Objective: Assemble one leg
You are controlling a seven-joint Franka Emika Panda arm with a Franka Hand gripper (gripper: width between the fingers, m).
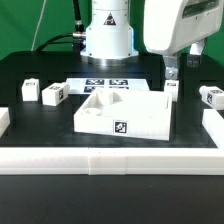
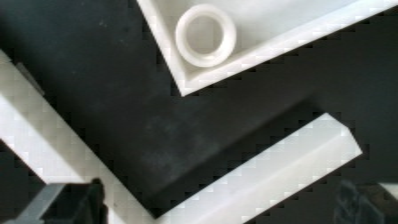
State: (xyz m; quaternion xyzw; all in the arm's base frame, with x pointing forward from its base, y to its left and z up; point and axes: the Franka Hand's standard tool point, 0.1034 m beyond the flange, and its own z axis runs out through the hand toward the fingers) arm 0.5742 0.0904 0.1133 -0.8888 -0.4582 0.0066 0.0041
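Several small white legs with tags lie on the black table in the exterior view: two at its left (image 1: 28, 90) (image 1: 53, 94), one at its right (image 1: 210, 96), and one (image 1: 172, 86) just below my gripper (image 1: 172, 68). The gripper hangs above the table to the right of the large white tray-like part (image 1: 120, 115). In the wrist view the gripper (image 2: 214, 212) is open and empty, with dark fingertips (image 2: 63, 205) at the frame's two lower corners. A corner of the tray-like part with a round hole (image 2: 205, 35) shows there. No tagged leg shows in the wrist view.
The marker board (image 1: 108, 85) lies behind the tray-like part, in front of the robot base (image 1: 107, 35). White walls run along the front (image 1: 110, 160), left (image 1: 3, 120) and right (image 1: 215, 125) of the table. Two plain white bars (image 2: 36, 120) (image 2: 267, 170) cross the wrist view.
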